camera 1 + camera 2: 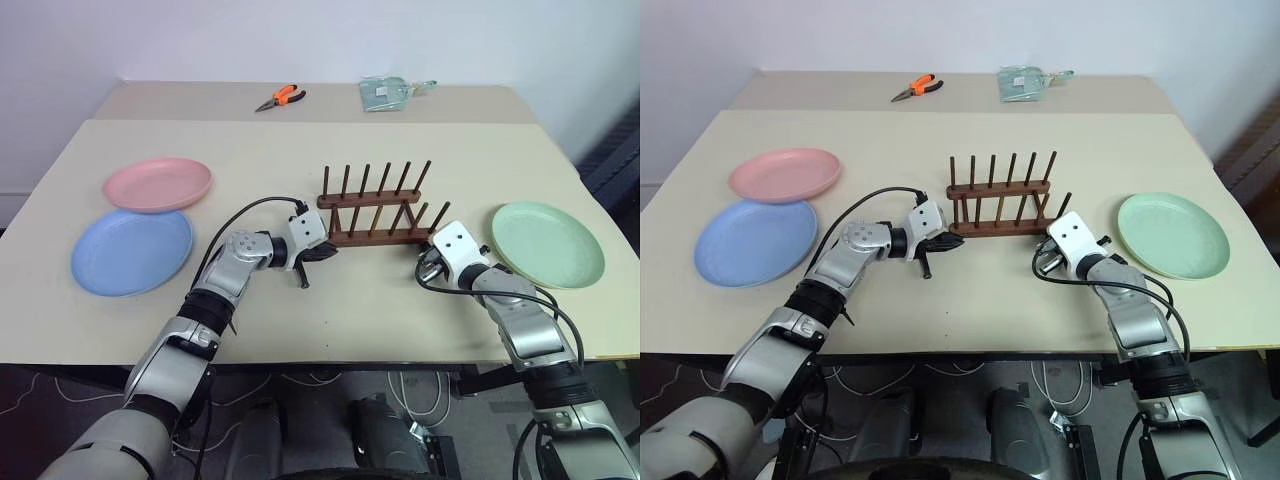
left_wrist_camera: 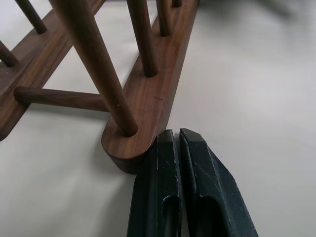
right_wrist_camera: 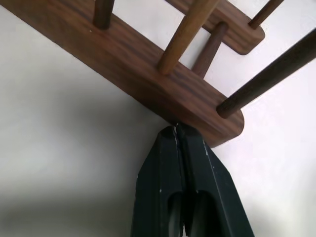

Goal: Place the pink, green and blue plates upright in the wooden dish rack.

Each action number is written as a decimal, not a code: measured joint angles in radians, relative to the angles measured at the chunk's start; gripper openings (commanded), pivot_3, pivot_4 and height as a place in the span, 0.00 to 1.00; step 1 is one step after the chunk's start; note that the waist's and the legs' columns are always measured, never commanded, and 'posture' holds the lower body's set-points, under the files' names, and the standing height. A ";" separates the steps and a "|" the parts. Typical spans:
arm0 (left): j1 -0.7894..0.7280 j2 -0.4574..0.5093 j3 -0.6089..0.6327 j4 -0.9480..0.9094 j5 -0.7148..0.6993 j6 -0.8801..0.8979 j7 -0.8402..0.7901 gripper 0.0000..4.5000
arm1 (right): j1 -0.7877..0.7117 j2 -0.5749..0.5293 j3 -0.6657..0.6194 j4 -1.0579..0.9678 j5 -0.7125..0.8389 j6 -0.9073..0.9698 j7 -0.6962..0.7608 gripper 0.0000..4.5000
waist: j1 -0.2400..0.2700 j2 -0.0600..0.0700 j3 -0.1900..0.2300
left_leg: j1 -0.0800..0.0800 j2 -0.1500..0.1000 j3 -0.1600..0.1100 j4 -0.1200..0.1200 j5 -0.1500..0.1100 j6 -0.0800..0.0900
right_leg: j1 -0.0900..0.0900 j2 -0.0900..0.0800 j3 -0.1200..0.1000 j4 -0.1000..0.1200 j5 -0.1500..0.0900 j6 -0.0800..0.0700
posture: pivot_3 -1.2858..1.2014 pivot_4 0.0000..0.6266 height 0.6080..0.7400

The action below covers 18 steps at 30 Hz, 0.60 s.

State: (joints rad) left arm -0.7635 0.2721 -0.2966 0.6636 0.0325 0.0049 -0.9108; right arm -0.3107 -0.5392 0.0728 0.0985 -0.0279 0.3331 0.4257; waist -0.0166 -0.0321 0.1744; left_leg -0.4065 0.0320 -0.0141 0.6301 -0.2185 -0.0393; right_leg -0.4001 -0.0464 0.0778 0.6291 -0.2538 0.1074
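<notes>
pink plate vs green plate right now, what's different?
Colour: the pink plate is pale pink, the green plate mint green.
Side: the pink plate lies left of the wooden dish rack, the green plate right of it.
Neighbours: the pink plate's near edge overlaps the blue plate; the green plate lies alone.
Shared: both are round and shallow, look equal in size, lie flat on the table, neither in the rack.

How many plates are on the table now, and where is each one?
3. The pink plate and the blue plate lie flat left of the rack, the pink overlapping the blue. The green plate lies flat right of it. None stands in the rack.
</notes>
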 measured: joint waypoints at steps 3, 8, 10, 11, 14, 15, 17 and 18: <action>-0.001 0.005 -0.001 0.011 0.001 -0.020 0.000 0.08 | 0.002 0.000 -0.006 -0.002 0.006 -0.006 0.016 0.19 | -0.001 0.000 0.000 | 0.000 0.000 0.000 0.001 0.000 0.000 | 0.000 0.000 0.000 0.000 0.000 0.000 | 0.52 0.24 0.94; 0.045 0.094 0.065 -0.061 -0.064 0.038 -0.069 0.55 | 0.114 -0.016 -0.050 -0.161 0.081 0.024 0.101 0.76 | -0.017 0.000 0.000 | -0.001 0.001 -0.001 -0.002 0.000 0.000 | -0.004 0.001 0.000 0.002 0.000 0.000 | 0.52 0.24 0.94; 0.074 0.121 0.123 -0.109 -0.116 0.097 -0.088 0.78 | 0.156 -0.028 -0.063 -0.225 0.097 0.035 0.121 0.98 | -0.021 0.001 0.001 | -0.003 0.001 -0.001 -0.002 0.000 0.000 | -0.005 0.001 0.000 0.002 0.000 0.000 | 0.52 0.24 0.94; 0.085 0.127 0.159 -0.148 -0.158 0.131 -0.091 0.87 | 0.178 -0.031 -0.067 -0.263 0.105 0.041 0.129 1.00 | -0.022 0.001 0.002 | -0.003 0.001 -0.001 -0.001 0.000 0.000 | -0.005 0.001 0.000 0.002 0.000 0.000 | 0.52 0.24 0.94; 0.068 0.141 0.316 -0.242 -0.299 0.242 -0.037 0.87 | 0.209 -0.031 -0.071 -0.362 0.122 0.056 0.136 1.00 | -0.021 0.000 0.003 | -0.004 0.001 -0.002 0.000 0.000 0.000 | -0.005 0.001 -0.001 0.002 0.000 0.000 | 0.52 0.24 0.94; 0.046 0.159 0.367 -0.256 -0.328 0.264 -0.005 0.87 | 0.215 -0.033 -0.073 -0.382 0.124 0.059 0.138 1.00 | -0.022 0.000 0.003 | -0.004 0.001 -0.002 0.000 0.000 0.000 | -0.005 0.001 -0.001 0.002 0.000 0.000 | 0.52 0.24 0.94; -0.010 0.196 0.463 -0.254 -0.327 0.250 0.138 0.87 | 0.219 -0.035 -0.081 -0.399 0.128 0.067 0.139 1.00 | -0.023 0.000 0.003 | -0.004 0.000 -0.002 0.000 0.000 0.000 | -0.005 0.001 -0.001 0.002 0.001 0.002 | 0.52 0.24 0.94; -0.050 0.209 0.508 -0.219 -0.317 0.246 0.241 0.87 | 0.219 -0.036 -0.082 -0.399 0.128 0.069 0.139 1.00 | -0.023 0.000 0.003 | -0.003 0.000 -0.003 0.000 0.000 0.000 | -0.004 0.001 -0.001 0.002 0.002 0.003 | 0.52 0.24 0.94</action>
State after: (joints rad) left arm -0.8139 0.4809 0.2117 0.4442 -0.2841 0.2513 -0.6698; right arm -0.0920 -0.5751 -0.0094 -0.3006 0.1000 0.4019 0.5651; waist -0.0395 -0.0321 0.1772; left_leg -0.4097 0.0323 -0.0169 0.6297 -0.2186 -0.0391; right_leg -0.4044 -0.0458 0.0764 0.6310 -0.2523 0.1106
